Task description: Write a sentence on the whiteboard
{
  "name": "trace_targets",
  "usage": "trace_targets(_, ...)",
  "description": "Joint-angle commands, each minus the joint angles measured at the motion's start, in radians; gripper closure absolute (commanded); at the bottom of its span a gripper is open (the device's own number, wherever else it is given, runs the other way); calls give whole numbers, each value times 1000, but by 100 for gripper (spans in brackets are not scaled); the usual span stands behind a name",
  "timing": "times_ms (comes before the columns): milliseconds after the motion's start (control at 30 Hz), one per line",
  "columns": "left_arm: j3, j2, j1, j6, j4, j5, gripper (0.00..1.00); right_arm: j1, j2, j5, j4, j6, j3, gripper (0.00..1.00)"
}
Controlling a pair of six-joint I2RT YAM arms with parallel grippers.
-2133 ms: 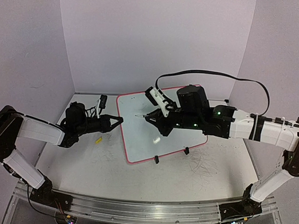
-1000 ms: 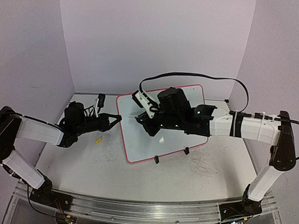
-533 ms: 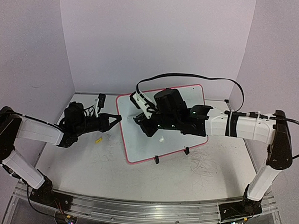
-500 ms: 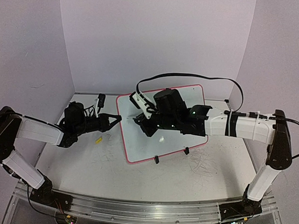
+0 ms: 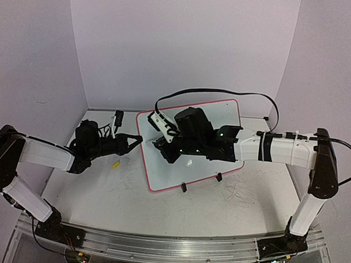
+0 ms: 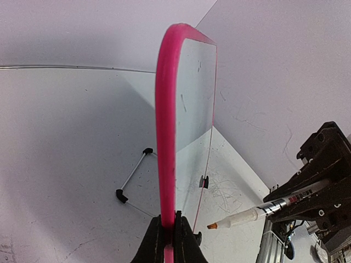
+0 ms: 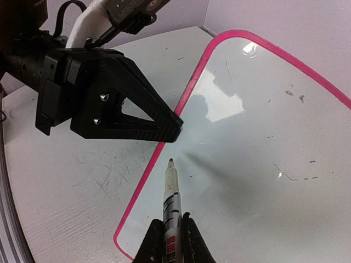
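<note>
The whiteboard (image 5: 162, 172) stands tilted at the middle of the table, white with a pink rim. My left gripper (image 5: 139, 139) is shut on its left edge; the left wrist view shows the jaws (image 6: 170, 233) pinching the rim (image 6: 166, 120). My right gripper (image 5: 165, 152) is shut on a marker (image 7: 172, 200). The marker's orange tip points at the board face (image 7: 247, 164) just inside the left rim, close to the left gripper's fingers (image 7: 137, 112). I cannot tell if the tip touches. The marker also shows in the left wrist view (image 6: 258, 212). No yellow-green sentence shows, only small grey flecks.
Two black clip feet (image 5: 183, 188) (image 5: 218, 177) hold the board's lower edge. A small yellow cap (image 5: 115, 163) lies on the table left of the board. Grey scribbles (image 5: 237, 194) mark the tabletop. A wire stand (image 6: 131, 178) sits behind the board. Walls enclose three sides.
</note>
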Motion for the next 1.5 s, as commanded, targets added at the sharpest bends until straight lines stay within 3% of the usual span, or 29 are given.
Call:
trace_targets(0,-5,-25,0,30,24,14,100,5,17,28,32,15,53,100)
trace_targets(567,-8,-32,0,34,25,22,100,5,17,104,66,-6,68,100)
trace_targets(1467,-2,-27,0,26,23,11,100,7,1,80,80,-3,28,100)
